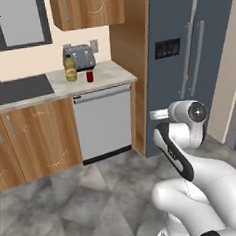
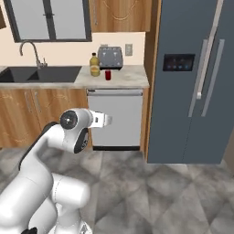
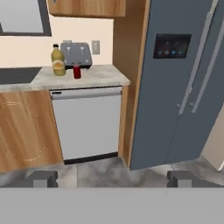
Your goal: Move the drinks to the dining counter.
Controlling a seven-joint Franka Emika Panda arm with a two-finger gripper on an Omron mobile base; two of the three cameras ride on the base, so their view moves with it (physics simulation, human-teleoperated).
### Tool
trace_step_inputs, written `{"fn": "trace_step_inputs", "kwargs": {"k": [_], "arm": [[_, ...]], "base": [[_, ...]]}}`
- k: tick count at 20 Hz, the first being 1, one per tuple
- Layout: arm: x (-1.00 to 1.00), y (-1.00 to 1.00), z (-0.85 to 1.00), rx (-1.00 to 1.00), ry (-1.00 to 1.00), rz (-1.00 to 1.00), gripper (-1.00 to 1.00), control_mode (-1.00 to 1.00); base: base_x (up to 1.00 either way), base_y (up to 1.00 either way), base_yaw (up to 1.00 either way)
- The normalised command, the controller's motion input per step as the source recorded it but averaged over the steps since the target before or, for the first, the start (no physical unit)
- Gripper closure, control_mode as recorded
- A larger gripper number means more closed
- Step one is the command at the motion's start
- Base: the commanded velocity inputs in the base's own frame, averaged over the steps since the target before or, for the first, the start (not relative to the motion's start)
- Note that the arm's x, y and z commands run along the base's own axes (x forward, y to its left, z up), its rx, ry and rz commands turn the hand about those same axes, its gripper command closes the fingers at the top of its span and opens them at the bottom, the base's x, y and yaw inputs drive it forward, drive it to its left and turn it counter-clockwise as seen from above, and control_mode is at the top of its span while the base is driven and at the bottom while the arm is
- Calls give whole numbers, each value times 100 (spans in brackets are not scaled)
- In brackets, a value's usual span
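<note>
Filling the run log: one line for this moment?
jaws open, empty | orange-juice bottle, small red can on marble worktop | no drink picked yet

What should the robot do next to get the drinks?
Probably roll closer to the worktop. The juice bottle and red can stand there by the toaster, well beyond the open, empty claw.

No legible txt, labels blurred (bottle, fridge)

Grey toaster [image 1: 80,57] on worktop [image 1: 109,75], dishwasher [image 1: 104,122] below; fridge [image 1: 195,58] beside, apparently closed.
</note>
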Motion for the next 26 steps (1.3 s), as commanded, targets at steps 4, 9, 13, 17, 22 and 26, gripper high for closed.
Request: {"fn": "trace_step_inputs", "kwargs": {"k": [4, 9, 13, 17, 22, 26], "arm": [[0, 0, 0, 0, 0, 0, -100, 100], [0, 0, 0, 0, 0, 0, -100, 100], [0, 0, 0, 0, 0, 0, -100, 100], [0, 0, 0, 0, 0, 0, -100, 100], [0, 0, 0, 0, 0, 0, -100, 100], [0, 0, 0, 0, 0, 0, -100, 100]], "base": [[100, 2, 3], [100, 0, 6], [100, -3, 6], [100, -30, 15], [98, -42, 21], [48, -27, 20]]}}
